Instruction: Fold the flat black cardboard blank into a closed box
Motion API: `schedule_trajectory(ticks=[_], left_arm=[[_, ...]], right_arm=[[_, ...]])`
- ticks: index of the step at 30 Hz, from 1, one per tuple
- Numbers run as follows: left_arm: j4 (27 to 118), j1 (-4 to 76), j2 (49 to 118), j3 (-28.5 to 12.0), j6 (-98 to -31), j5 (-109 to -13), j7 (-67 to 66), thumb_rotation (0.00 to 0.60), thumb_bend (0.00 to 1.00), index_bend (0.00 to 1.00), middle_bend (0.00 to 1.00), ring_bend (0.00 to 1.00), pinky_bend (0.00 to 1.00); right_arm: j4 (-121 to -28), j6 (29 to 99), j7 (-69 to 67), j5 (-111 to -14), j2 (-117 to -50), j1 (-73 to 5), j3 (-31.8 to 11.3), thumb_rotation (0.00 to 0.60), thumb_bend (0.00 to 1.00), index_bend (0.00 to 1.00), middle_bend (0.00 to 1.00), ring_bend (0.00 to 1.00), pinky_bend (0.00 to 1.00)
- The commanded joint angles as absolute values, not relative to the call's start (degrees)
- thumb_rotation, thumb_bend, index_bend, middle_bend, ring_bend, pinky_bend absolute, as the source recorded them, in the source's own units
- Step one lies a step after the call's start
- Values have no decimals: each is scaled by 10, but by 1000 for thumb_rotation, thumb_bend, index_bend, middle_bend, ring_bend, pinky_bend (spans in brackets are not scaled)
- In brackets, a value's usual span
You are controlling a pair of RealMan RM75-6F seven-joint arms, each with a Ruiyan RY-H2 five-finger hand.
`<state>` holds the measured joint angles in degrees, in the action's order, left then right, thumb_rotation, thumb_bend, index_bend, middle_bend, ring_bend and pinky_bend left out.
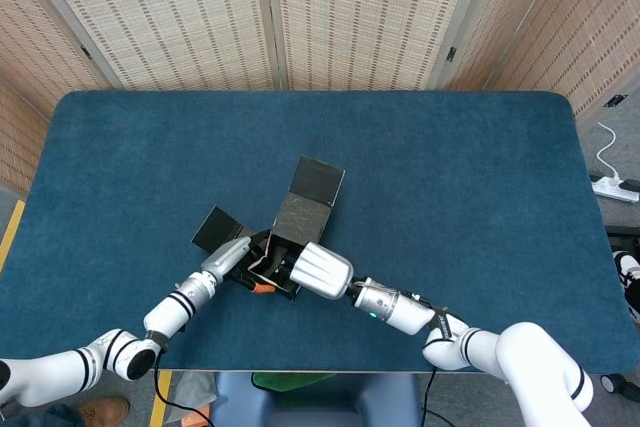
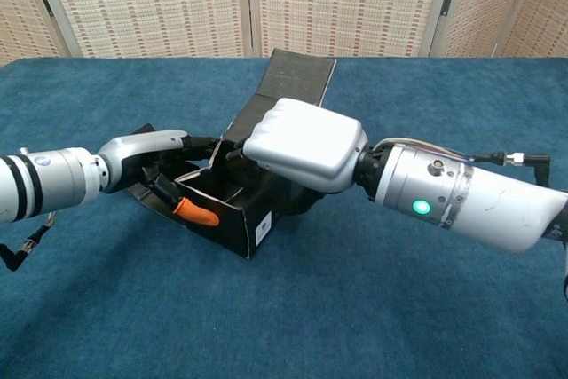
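Blue table [image 1: 450,177]; partly folded black cardboard box [image 1: 300,215] on it.

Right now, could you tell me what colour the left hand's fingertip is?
Orange fingertip on the left hand, clearest in the chest view.
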<state>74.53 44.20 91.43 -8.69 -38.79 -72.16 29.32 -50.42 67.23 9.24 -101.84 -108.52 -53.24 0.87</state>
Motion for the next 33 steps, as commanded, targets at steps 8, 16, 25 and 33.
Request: schedule_trajectory(ticks=[8, 16, 25, 33], left_arm=[[751, 439, 920, -92, -390, -707, 273, 600, 188, 350, 371, 460, 509], [755, 438, 921, -95, -385, -704, 273, 600, 191, 351, 373, 460, 509], [762, 435, 920, -96, -388, -708, 273, 600, 191, 351, 371, 460, 510], [761, 432, 919, -96, -388, -710, 275, 600, 192, 350, 370, 460, 511]], right_arm=[[-539, 636, 120, -1009, -1066, -531, 13, 600, 218, 485, 442, 780, 1000], [-558, 601, 138, -999, -1060, -537, 11, 600, 218, 485, 461, 780, 1000], [-575, 574, 140, -992, -1055, -554, -1, 600, 218, 601, 627, 780, 1000], [-583, 560, 121, -988, -1048, -566, -6, 600, 220, 851, 935, 794, 1000]])
